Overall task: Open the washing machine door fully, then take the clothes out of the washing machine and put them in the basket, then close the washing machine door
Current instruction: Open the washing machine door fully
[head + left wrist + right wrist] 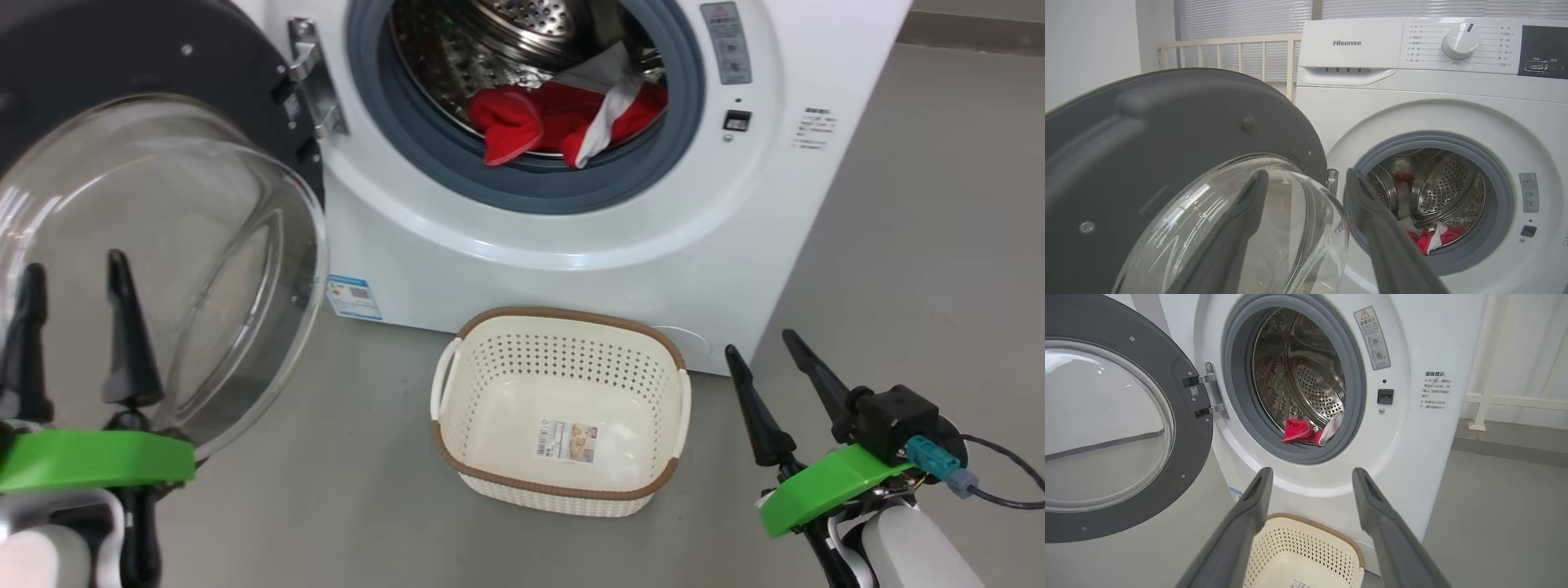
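The white washing machine (571, 245) stands with its door (163, 245) swung out to the left, glass bowl facing me. Red clothes (563, 122) with a white band lie at the drum's front lip, also in the left wrist view as clothes (1433, 241) and in the right wrist view as clothes (1306, 433). The cream basket (563, 343) with brown rim sits empty on the floor before the machine. My left gripper (73, 278) is open at the lower left, just in front of the door's glass. My right gripper (771, 351) is open at the lower right, beside the basket.
Grey floor (922, 245) spreads to the right of the machine. A pale wooden railing (1229, 53) and window blinds stand behind the machine on the left. A cable runs from the right wrist at the frame's right edge.
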Robot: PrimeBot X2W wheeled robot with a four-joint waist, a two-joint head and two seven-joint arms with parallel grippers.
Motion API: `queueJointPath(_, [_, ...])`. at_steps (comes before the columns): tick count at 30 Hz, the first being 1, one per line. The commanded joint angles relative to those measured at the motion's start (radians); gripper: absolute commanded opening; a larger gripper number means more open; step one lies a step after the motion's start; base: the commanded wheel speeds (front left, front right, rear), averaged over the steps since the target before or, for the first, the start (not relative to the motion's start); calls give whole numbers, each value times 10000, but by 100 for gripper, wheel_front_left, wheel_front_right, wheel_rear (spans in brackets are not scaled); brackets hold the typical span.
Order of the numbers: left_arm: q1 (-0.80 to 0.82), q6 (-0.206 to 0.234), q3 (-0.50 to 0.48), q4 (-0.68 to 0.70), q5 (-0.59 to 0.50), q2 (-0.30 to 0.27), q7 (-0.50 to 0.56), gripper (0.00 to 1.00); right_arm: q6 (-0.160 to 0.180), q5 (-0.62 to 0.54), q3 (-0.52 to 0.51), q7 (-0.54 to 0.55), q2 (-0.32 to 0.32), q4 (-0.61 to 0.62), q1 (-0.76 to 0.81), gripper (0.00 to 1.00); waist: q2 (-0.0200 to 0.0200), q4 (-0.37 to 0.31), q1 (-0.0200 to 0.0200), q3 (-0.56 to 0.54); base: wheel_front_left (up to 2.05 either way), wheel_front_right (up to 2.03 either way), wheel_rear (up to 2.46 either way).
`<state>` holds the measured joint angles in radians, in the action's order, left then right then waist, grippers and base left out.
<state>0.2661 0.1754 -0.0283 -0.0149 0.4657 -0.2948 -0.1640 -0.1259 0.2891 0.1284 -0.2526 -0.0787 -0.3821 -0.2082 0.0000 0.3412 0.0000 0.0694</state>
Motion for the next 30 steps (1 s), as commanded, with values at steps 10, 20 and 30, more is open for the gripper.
queueJointPath(10, [-44,-1041,600,462,444,57,-14,100,-48,-306,-357,-92,92,770,-144,100,0,-1269,0,-105,0,0,0])
queueJointPath(20, [-1127,-1429,1117,-24,495,301,-369,100,-48,-546,-303,-92,128,1276,13,100,0,-2547,0,-302,0,0,0])
queueJointPath(30, [-1755,-1285,1059,-532,-10,553,-892,100,-48,-525,-356,-92,144,1898,243,100,0,-3317,0,-370,0,0,0])
